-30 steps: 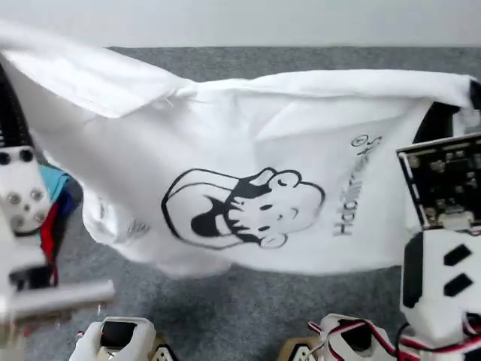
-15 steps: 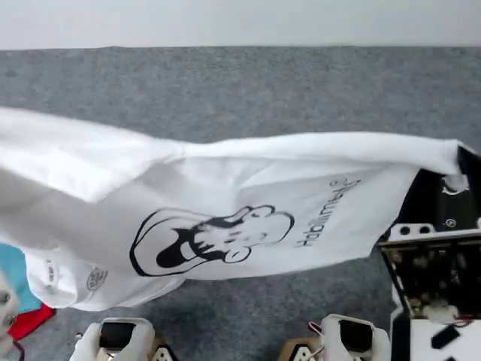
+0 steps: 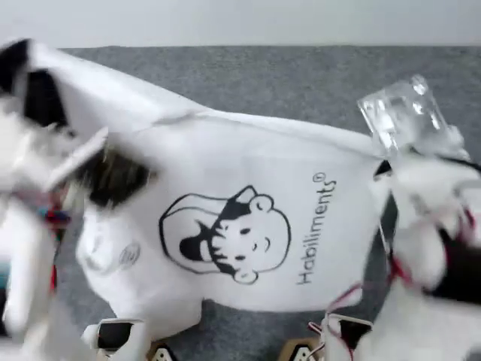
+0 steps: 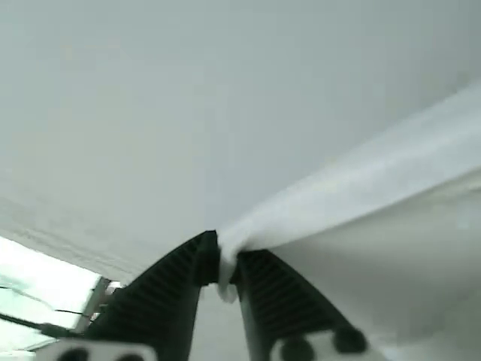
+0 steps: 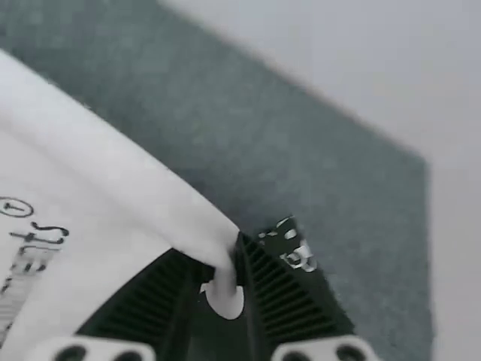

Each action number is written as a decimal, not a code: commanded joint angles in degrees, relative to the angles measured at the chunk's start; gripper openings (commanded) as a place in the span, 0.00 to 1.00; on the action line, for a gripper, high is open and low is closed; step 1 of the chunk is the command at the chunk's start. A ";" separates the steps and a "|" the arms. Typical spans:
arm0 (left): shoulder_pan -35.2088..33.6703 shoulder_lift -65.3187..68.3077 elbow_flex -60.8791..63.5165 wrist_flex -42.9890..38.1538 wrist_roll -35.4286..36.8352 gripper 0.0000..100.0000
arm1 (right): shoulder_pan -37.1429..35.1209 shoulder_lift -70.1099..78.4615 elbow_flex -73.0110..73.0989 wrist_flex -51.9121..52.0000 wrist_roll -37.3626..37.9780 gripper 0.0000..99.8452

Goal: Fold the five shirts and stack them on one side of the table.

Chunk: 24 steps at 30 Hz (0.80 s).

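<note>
Over the grey worktop (image 3: 301, 75), high view: white shirt (image 3: 225, 173) held spread between both arms, print facing the camera. Left wrist view: left tool (image 4: 222, 272) clamped on a bunched shirt edge. Right wrist view: right tool (image 5: 223, 280) clamped on another shirt edge, worktop beyond.

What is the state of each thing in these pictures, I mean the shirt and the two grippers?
white shirt: unfolded, stretched between both grippers, cartoon print facing the high view.
left gripper: shut on a pinch of the shirt's fabric.
right gripper: shut on the shirt's edge.
</note>
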 commanded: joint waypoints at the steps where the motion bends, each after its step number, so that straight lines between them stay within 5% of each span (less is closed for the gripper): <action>1: -0.18 3.87 12.62 -5.01 -0.53 0.01 | 0.66 2.42 10.55 -8.75 0.18 0.01; 14: 0.35 31.30 22.37 -30.68 -0.35 0.01 | 0.66 21.05 26.02 -56.22 4.31 0.01; 24: 2.73 43.16 10.59 -33.49 -0.26 0.01 | -0.48 33.45 25.93 -73.54 7.47 0.01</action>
